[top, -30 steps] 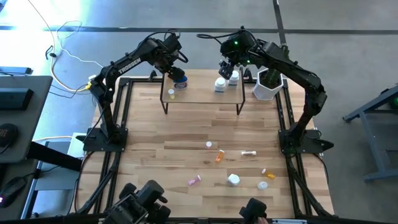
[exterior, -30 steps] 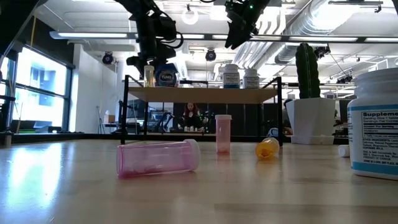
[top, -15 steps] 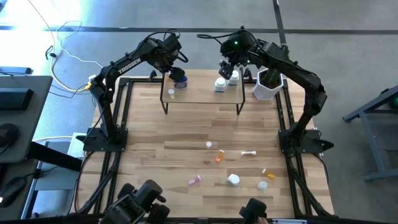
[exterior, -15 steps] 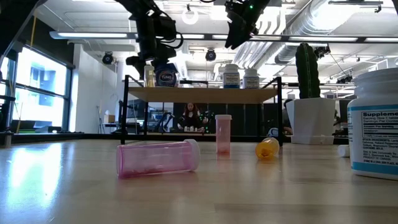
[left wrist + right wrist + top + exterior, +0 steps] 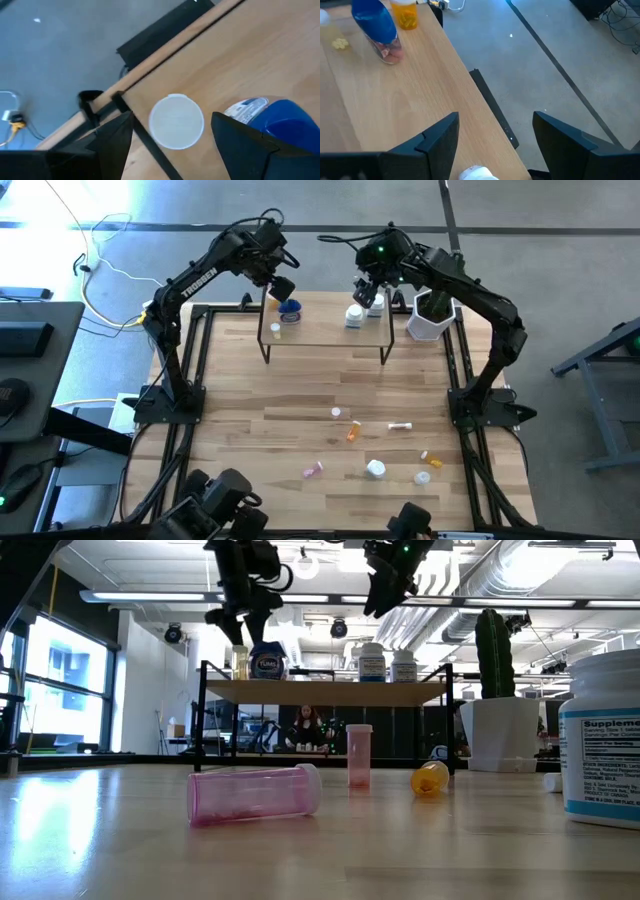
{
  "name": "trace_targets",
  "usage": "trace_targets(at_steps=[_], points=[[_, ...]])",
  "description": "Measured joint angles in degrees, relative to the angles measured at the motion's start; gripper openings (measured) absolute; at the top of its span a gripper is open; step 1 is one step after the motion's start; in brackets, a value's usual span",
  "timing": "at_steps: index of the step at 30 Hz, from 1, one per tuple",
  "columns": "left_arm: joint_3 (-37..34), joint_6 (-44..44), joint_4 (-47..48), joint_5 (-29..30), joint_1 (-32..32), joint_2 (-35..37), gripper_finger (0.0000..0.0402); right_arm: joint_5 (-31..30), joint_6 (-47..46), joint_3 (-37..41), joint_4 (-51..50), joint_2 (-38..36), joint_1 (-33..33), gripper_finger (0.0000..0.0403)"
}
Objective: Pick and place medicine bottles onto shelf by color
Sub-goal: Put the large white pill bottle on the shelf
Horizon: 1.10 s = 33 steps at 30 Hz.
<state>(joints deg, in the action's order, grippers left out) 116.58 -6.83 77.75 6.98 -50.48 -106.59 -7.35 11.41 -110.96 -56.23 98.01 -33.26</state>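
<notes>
**Blue jar shelved, floor bottles next**

My shelf holds the blue jar and an orange bottle at its left end, white bottles at its right. Left gripper hangs above the jar, fingers wide, empty. Right gripper hovers over the whites, likewise spread and empty. Next, I judge, comes reaching a loose pink bottle near the table's front.

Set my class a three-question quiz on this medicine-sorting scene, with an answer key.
1. True or false: the left gripper holds the blue-lidded jar.
2. In the low view, the nearest pink bottle is: A upright, B lying on its side, C on the shelf.
3. How many white bottles stand on the shelf under the right gripper?
Key: 1 false, its jaws stand open above the jar; 2 B; 3 two.
</notes>
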Motion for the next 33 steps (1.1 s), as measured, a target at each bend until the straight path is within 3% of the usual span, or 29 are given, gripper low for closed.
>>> trace_targets(at_steps=[5, 12, 24, 33], points=[[2.7, 2.0, 2.9, 2.1, -0.1, 1.3, 0.0259, 3.2, -4.0, 0.0, -0.7, -1.4, 0.4, 0.0245], [0.0, 2.6, 4.4, 2.0, 1.3, 6.3, 0.0257, 9.8, -8.0, 0.0, -4.6, -3.7, 1.5, 0.0245], [-28.9, -5.6, -13.1, 0.0, 8.4, 25.7, 0.0257, 15.6, -9.7, 2.7, -14.8, -4.5, 7.8, 0.0245], [-45.5, -11.1, -24.4, -0.5, 16.0, 37.9, 0.0257, 15.5, -17.6, 12.7, -13.2, -10.8, 14.8, 0.0245]])
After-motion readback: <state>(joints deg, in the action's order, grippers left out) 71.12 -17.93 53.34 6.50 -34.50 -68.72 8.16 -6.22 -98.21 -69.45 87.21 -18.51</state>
